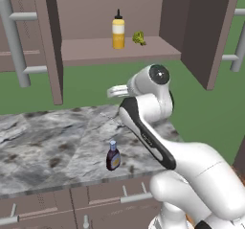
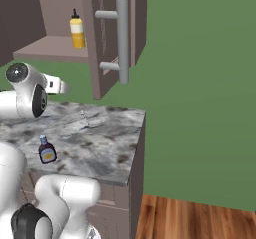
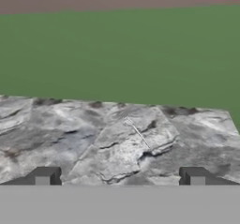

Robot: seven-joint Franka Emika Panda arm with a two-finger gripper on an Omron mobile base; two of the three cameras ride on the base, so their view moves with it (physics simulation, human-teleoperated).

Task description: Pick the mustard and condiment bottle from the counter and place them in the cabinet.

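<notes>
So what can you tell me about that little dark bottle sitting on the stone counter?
The condiment bottle is small and dark brown-maroon, with an orange-white label, a narrow neck and a pale bluish cap. It stands upright on the marbled counter, near the front edge above the drawers. Nothing else touches it.

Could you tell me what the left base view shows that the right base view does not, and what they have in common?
Left base view alone: a small green item on the cabinet shelf beside the mustard, and drawer fronts with grey bar handles under the counter.

Right base view alone: a wooden floor past the counter's end.

Both: the mustard standing upright on the shelf of the open cabinet, the condiment bottle upright on the counter near its front edge, the green wall, and the white arm.
</notes>
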